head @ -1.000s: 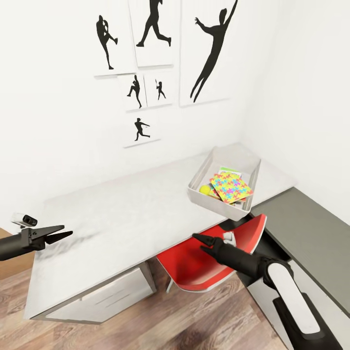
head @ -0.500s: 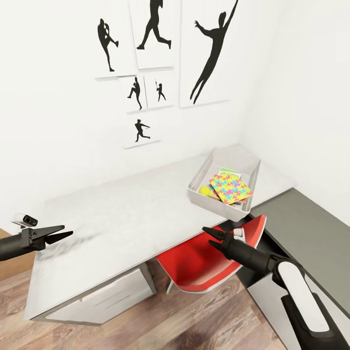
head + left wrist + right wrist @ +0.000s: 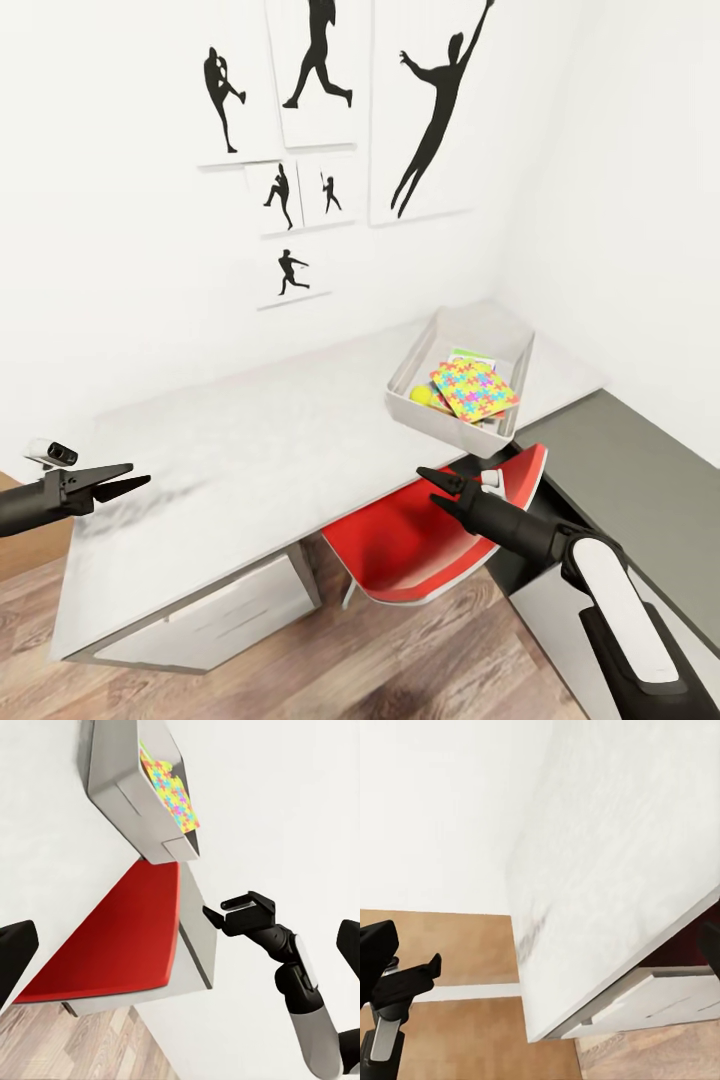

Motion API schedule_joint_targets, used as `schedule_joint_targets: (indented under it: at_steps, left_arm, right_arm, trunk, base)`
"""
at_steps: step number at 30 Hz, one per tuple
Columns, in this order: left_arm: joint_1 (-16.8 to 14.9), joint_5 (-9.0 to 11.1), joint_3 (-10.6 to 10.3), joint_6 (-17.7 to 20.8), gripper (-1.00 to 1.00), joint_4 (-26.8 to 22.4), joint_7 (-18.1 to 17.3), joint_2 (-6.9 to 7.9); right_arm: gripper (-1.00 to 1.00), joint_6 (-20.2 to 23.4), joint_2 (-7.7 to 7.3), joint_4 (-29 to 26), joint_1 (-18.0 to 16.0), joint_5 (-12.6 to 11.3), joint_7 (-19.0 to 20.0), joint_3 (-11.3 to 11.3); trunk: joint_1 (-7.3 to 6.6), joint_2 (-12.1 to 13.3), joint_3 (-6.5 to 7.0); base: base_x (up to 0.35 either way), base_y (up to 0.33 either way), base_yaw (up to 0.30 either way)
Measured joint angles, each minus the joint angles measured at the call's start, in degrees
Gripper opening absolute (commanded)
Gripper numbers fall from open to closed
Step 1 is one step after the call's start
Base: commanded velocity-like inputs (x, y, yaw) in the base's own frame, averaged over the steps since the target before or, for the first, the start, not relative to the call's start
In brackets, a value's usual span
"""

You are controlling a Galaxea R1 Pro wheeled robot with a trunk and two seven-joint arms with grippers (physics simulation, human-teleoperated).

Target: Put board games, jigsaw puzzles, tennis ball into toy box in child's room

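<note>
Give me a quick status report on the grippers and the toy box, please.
Left gripper open, empty. Right gripper open, empty, over red chair. Toy box on table holds jigsaw puzzle, tennis ball.

The table (image 3: 270,440) is spread across the middle of the head view, set against the back wall, with its side wing (image 3: 640,480) running along the right-hand wall at the right of the frame. The toy box (image 3: 440,418) is placed on the table right of centre, near the front edge. Inside it, a jigsaw puzzle (image 3: 474,389) is laid on top, the tennis ball (image 3: 421,395) is tucked at its left, and a board game (image 3: 470,355) is partly covered behind it. A chair (image 3: 420,545) is pushed in below the toy box, and drawers (image 3: 225,615) are seen under the table at lower left. Silhouette prints (image 3: 330,130) are hung on the wall at the top.
</note>
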Motion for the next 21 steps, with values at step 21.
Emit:
schedule_joint_targets:
  at_steps: [21]
  left_arm:
    - [1.1, 0.1, 0.5, 0.0, 1.0, 0.1, 0.0, 0.33]
  right_arm:
    - [1.0, 0.0, 0.06, 0.1, 0.0, 0.0, 0.0, 0.1]
  trunk:
    - [0.01, 0.0, 1.98]
  base:
    - [-0.054, 0.0, 0.0]
